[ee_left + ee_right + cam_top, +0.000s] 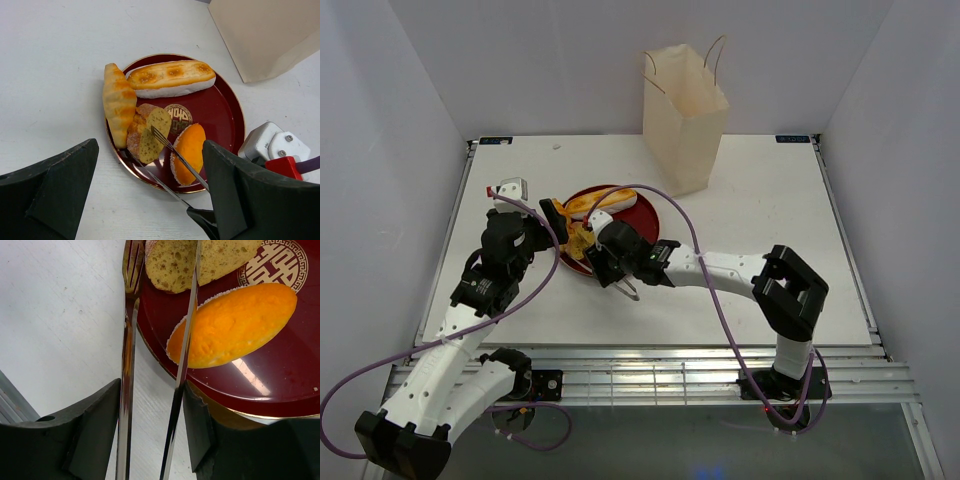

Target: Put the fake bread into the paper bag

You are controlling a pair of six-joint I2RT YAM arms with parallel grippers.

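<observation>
Bread check: all the fake bread (150,130) lies on the dark red plate (227,117), none in the paper bag (685,110). The plate sits left of the worktop's (770,230) middle. The bag stands upright by the far edge, mouth open, close beyond the plate and not touching it. On the plate: long roll (172,77) along the far side, croissant-shaped piece (118,102) on the left rim, speckled slices (159,122) in the middle, orange oval (235,325) on the near side. Right hand (150,440) grips the metal tongs (127,365), both arms pinched between its fingers, tips apart. One tip lies over a speckled slice, the other by the plate's near-left rim; cannot tell whether either touches the bread. Left hand (150,200) hovers above the plate's near-left side, fingers spread wide, holding nothing.
</observation>
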